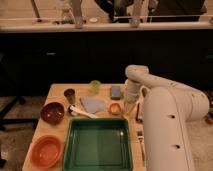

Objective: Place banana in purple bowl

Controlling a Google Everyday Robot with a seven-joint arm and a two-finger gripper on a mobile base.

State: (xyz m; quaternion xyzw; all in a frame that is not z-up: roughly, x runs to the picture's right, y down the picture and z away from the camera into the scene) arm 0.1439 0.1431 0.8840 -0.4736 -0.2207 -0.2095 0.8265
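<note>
pincer (pixel 131 107) at table (pixel 59 95) right side, behind tray (pixel 97 145) | rear bowl (pixel 52 112) behind front bowl (pixel 46 151), left of tray

Blurred pincer (pixel 131 107) over table (pixel 57 92), right edge

Counting out from the green tray (pixel 97 146), and there's just the one. Two bowls to its left: the purple bowl (pixel 52 113) by the far corner, the orange bowl (pixel 46 151) by the near one. Two cups beyond it, one dark cup (pixel 70 95) and one light green cup (pixel 95 86). One pale blue cloth (pixel 92 104), one white utensil (pixel 83 112) at the tray's far rim, one round orange fruit (pixel 115 108), one blue block (pixel 116 92) further back. One gripper (pixel 131 110), hanging low just past the tray's far right corner.
</note>
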